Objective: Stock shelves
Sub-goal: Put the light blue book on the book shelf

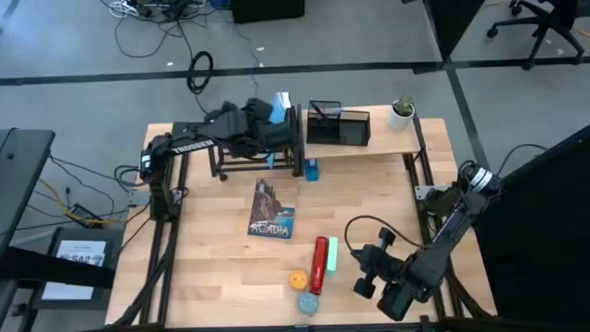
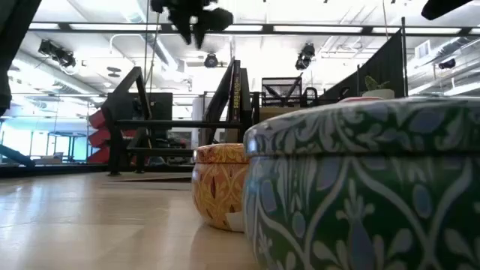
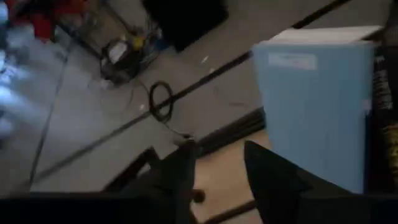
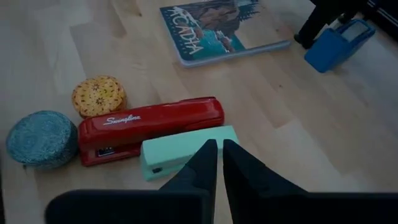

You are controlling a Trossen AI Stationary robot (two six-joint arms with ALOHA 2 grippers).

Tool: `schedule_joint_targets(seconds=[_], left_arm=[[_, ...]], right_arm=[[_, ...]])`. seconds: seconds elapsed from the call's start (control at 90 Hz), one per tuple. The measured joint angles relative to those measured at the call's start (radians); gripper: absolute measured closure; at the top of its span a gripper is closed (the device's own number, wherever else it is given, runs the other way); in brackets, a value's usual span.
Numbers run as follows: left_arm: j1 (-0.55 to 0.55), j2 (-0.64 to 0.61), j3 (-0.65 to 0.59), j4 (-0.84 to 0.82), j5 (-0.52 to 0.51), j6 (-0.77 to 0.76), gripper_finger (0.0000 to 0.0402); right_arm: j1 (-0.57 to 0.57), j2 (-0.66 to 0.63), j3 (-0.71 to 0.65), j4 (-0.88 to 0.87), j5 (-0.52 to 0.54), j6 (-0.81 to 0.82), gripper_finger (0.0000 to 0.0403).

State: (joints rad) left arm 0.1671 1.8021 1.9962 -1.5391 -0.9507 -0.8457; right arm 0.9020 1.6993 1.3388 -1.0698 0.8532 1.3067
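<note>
Your left gripper [image 1: 270, 118] sits at the far left of the table, over the black rack [image 1: 258, 152]. Its fingers [image 3: 273, 180] stand apart, released, grasping nothing. A light blue book [image 3: 317, 102] stands upright just beside them, at the rack's right end. From the pictures you cannot tell whether a finger touches it.

To the right of the rack, the wooden plank shelf [image 1: 387, 143] runs along the far edge. It carries a black mesh organizer [image 1: 338, 124] and a small potted plant [image 1: 401, 112]. A small blue object [image 1: 312, 170] rests on the table just in front of where rack and plank meet.

At mid-table an Acadia book [image 1: 273, 208] lies flat. Nearer, you have a red stapler [image 4: 149, 127] touching a mint green block [image 4: 186, 151] along its side. A round yellow tin [image 4: 98, 95] and a round teal tin [image 4: 37, 138] sit just left of the stapler in the right wrist view.

Your right gripper [image 4: 219, 163] waits at the near right, above the mint block, fingers clenched together and grasping nothing.
</note>
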Motion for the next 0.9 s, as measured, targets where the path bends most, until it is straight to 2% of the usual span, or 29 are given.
schedule_joint_targets(seconds=[0.044, 0.1, 0.156, 0.367, 0.511, 0.744, 0.9], left_arm=[[0.009, -0.018, -0.047, 0.023, 0.057, 0.025, 0.0337], [0.018, -0.021, -0.105, 0.074, 0.077, 0.024, 0.0368], [0.039, -0.021, -0.166, 0.053, 0.116, 0.001, 0.0391], [0.097, -0.019, -0.414, 0.174, 0.238, -0.022, 0.0399], [0.119, -0.021, -0.541, 0.376, 0.303, 0.023, 0.0401], [0.127, -0.019, -0.593, 0.65, 0.367, 0.149, 0.0402], [0.127, -0.019, -0.564, 0.714, 0.366, 0.222, 0.0402]], right_arm=[[0.0, 0.0, 0.0, 0.0, 0.0, 0.0, 0.0403], [0.0, 0.0, 0.0, 0.001, 0.0, 0.0, 0.0403], [0.0, 0.0, 0.0, 0.003, 0.0, 0.0, 0.0403], [0.005, 0.0, 0.0, 0.015, 0.0, -0.007, 0.0403], [0.005, 0.0, 0.0, 0.025, 0.0, -0.022, 0.0403], [0.0, 0.0, 0.0, 0.031, 0.0, -0.025, 0.0403], [-0.001, 0.0, 0.0, 0.033, -0.005, -0.026, 0.0403]])
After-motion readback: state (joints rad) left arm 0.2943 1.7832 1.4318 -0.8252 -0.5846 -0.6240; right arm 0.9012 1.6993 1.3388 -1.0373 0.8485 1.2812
